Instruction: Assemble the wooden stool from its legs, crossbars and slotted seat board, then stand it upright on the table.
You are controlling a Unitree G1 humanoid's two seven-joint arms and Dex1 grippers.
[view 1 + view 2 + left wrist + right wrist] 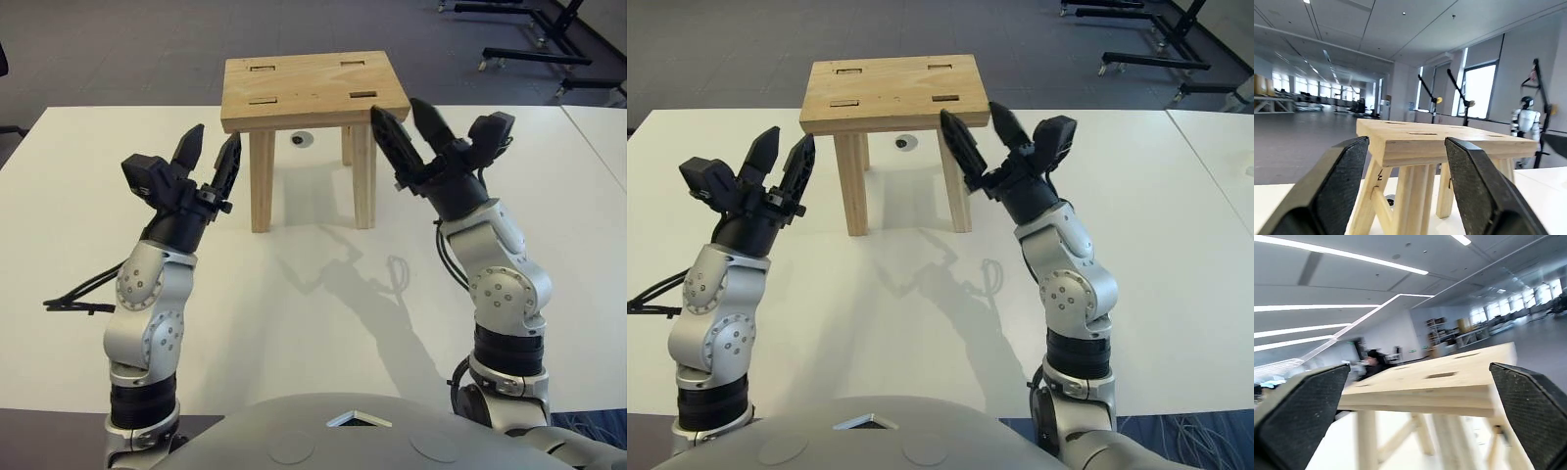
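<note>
Stool [313, 86] stands upright on the white worktop [294, 323], close to the far edge and about midway between the left and right edges. Its seat board faces up, and the legs [261, 181] point straight down onto the surface. The seat's long axis runs parallel to the far edge, and four rectangular slots [261, 101] sit near its corners. Whether anything fills them cannot be told. A small round dark fitting [300, 139] lies in the worktop beneath the seat, between the legs. The left pincer [215, 139] hovers with its fingers partly open, empty, near the stool's left side and apart from it. The right pincer [400, 110] is spread wide and empty. It sits just beside the seat's near right corner, and contact there cannot be judged.
</note>
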